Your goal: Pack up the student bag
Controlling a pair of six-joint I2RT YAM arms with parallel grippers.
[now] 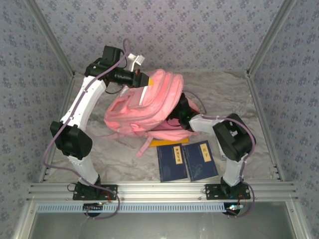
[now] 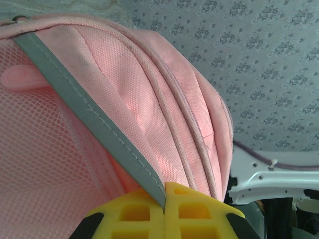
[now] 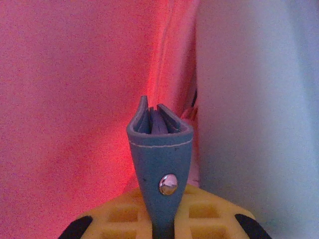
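Note:
The student bag (image 1: 144,104), a big pink backpack, lies mid-table, with its upper end lifted. My left gripper (image 1: 141,79) is at that end, shut on the bag's grey reflective strip (image 2: 89,117); the strip runs down between the yellow fingers (image 2: 192,206). In the left wrist view, pink fabric (image 2: 149,74) and mesh rise above the gripper (image 2: 165,191). My right gripper (image 3: 164,204) is shut on a blue-grey leather pouch (image 3: 159,149) with a metal snap, surrounded by glowing pink fabric (image 3: 75,74). From above, the right wrist (image 1: 185,113) presses into the bag's right side, its fingers hidden.
Two dark blue books (image 1: 172,162) (image 1: 201,160) lie side by side on the marble tabletop (image 1: 224,94) in front of the bag. A yellow flat item (image 1: 172,142) pokes out under the bag's near edge. A pale surface (image 3: 254,99) stands right of the pouch.

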